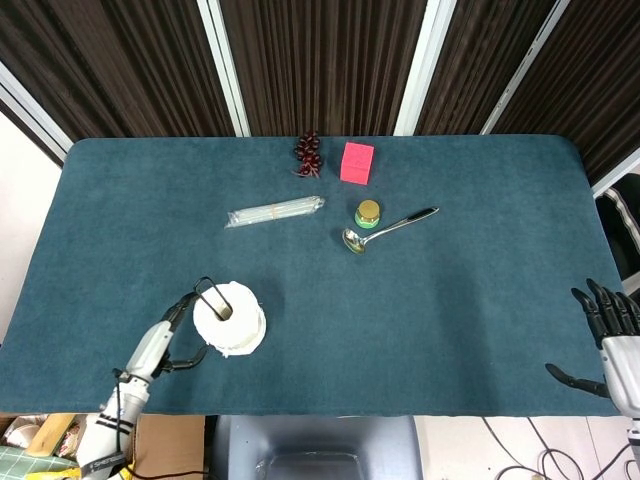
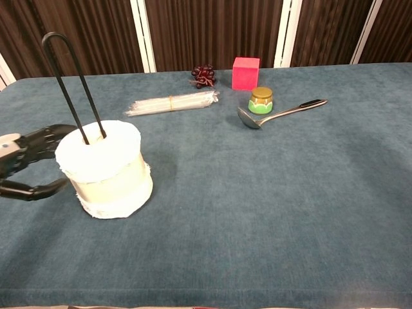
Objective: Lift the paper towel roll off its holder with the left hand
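The left hand (image 2: 26, 168) sits at the side of the paper towel roll (image 2: 106, 168), its dark fingers (image 2: 40, 138) spread wide above and its thumb reaching in low, so the hand cups toward the roll without closing on it; whether any fingertip touches the paper cannot be told. In the head view the same hand (image 1: 165, 335) lies just left of the roll (image 1: 230, 318), near the front edge of the table (image 1: 450, 330). The right hand (image 1: 608, 335) rests at the far right front corner with its fingers apart and nothing in it.

The roll is a soft white cylinder with ragged, slightly crumpled edges, standing upright on its holder (image 2: 69, 84), a thin black wire bent into a tall narrow loop that rises through the core. The table is covered in a teal, felt-like cloth. Further back lie a clear packet of straws (image 2: 171, 102), a shiny metal spoon (image 2: 278, 114), a small green jar with a gold lid (image 2: 261, 100), a pink cube (image 2: 246, 73) and a dark bunch of grapes (image 2: 203, 75)
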`<action>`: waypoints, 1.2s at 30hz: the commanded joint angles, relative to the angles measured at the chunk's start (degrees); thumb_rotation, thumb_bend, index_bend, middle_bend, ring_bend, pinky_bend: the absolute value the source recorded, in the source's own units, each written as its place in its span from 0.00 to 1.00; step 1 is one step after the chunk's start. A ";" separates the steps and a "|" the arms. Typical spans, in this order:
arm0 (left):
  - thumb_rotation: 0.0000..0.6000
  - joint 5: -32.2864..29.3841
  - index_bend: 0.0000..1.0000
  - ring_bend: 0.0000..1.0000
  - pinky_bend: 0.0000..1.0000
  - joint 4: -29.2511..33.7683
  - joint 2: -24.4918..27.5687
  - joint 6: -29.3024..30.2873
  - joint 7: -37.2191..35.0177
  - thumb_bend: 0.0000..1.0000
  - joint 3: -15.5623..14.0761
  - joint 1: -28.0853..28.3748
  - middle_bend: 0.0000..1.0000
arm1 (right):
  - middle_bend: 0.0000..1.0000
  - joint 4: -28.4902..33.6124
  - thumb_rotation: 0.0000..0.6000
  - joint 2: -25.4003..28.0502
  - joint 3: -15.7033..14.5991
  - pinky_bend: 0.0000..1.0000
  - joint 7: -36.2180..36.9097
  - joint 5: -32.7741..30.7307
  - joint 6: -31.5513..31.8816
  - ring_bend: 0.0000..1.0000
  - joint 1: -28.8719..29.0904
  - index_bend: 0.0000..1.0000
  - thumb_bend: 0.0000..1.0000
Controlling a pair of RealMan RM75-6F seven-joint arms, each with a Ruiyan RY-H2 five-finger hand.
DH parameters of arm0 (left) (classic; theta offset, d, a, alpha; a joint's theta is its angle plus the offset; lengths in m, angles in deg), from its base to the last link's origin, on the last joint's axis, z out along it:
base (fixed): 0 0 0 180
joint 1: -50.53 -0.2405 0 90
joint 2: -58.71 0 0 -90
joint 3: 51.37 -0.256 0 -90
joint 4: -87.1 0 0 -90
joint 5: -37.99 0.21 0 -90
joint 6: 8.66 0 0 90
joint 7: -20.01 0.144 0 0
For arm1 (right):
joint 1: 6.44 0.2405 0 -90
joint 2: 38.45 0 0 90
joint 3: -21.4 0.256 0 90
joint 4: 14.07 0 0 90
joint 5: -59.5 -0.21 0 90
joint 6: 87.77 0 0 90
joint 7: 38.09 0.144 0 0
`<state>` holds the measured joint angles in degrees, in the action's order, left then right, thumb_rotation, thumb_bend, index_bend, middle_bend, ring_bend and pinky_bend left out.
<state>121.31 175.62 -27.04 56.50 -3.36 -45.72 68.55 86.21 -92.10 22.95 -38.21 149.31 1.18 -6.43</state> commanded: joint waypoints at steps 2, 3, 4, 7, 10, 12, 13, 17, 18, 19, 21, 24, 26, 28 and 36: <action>1.00 1.84 0.00 0.00 0.05 -3.11 -3.29 1.22 -3.64 0.39 0.27 1.36 0.00 | 0.00 -0.01 1.00 0.13 0.15 0.12 0.50 -0.02 0.27 0.00 -0.09 0.00 0.14; 1.00 1.99 0.00 0.00 0.05 -3.66 -3.79 1.31 -4.30 0.39 0.23 1.53 0.00 | 0.00 0.00 1.00 0.17 0.14 0.12 0.64 0.06 0.35 0.00 -0.12 0.00 0.14; 1.00 2.21 0.00 0.00 0.05 -4.35 -4.39 1.42 -5.14 0.39 0.18 1.77 0.00 | 0.00 0.00 1.00 0.23 0.12 0.12 0.82 0.18 0.45 0.00 -0.16 0.00 0.14; 1.00 2.50 0.00 0.00 0.05 -5.61 -5.62 1.44 -7.53 0.39 -0.01 2.32 0.00 | 0.00 -0.05 1.00 0.27 0.19 0.12 1.11 0.21 0.67 0.00 -0.24 0.00 0.14; 1.00 2.89 0.00 0.00 0.05 -6.36 -6.33 1.58 -9.41 0.39 -0.36 2.65 0.00 | 0.00 -0.06 1.00 0.33 0.22 0.12 1.33 0.22 0.71 0.00 -0.25 0.00 0.14; 1.00 2.97 0.00 0.00 0.05 -6.61 -6.63 1.42 -10.97 0.39 -0.65 2.89 0.00 | 0.00 -0.04 1.00 0.36 0.29 0.12 1.45 0.13 0.70 0.00 -0.25 0.00 0.14; 1.00 2.99 0.00 0.00 0.05 -6.55 -6.70 1.27 -12.26 0.39 -0.85 2.99 0.00 | 0.00 -0.04 1.00 0.36 0.29 0.12 1.45 0.11 0.72 0.00 -0.27 0.00 0.14; 1.00 3.00 0.07 0.04 0.10 -7.27 -7.51 2.44 -15.23 0.39 -0.79 2.88 0.06 | 0.00 -0.07 1.00 0.39 0.30 0.12 1.62 0.24 0.75 0.00 -0.26 0.00 0.14; 1.00 3.07 0.12 0.08 0.14 -7.70 -7.88 2.95 -15.50 0.39 -0.74 2.80 0.12 | 0.00 -0.07 1.00 0.37 0.33 0.12 1.64 0.18 0.73 0.00 -0.26 0.00 0.14; 1.00 3.15 0.16 0.13 0.19 -8.25 -8.39 3.64 -15.73 0.39 -0.67 2.68 0.17 | 0.00 -0.06 1.00 0.36 0.33 0.12 1.60 0.12 0.68 0.00 -0.26 0.00 0.14; 1.00 3.27 0.22 0.20 0.26 -9.15 -9.12 4.57 -15.83 0.39 -0.58 2.60 0.24 | 0.00 -0.05 1.00 0.37 0.29 0.12 1.60 0.18 0.61 0.00 -0.24 0.00 0.14; 1.00 3.42 0.30 0.27 0.34 -9.97 -9.68 5.35 -15.53 0.38 -0.68 2.57 0.32 | 0.00 -0.04 1.00 0.38 0.34 0.12 1.68 0.11 0.55 0.00 -0.20 0.00 0.14; 1.00 3.49 0.33 0.30 0.37 -10.18 -9.88 5.67 -15.52 0.38 -0.75 2.59 0.34 | 0.00 -0.02 1.00 0.38 0.37 0.12 1.61 -0.01 0.53 0.00 -0.22 0.00 0.14; 1.00 3.49 0.35 0.32 0.40 -10.28 -9.91 5.85 -15.54 0.38 -0.87 2.63 0.36 | 0.00 0.01 1.00 0.41 0.37 0.12 1.66 0.03 0.51 0.00 -0.21 0.00 0.14; 1.00 5.25 0.36 0.33 0.43 -7.21 -6.65 8.97 -13.30 0.38 1.06 3.63 0.37 | 0.00 0.09 1.00 0.61 0.44 0.12 2.02 -0.06 0.51 0.00 -0.23 0.00 0.14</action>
<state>126.02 167.45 -34.68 64.89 -17.44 -45.29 71.75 86.30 -91.49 23.39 -36.20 149.25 1.70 -6.65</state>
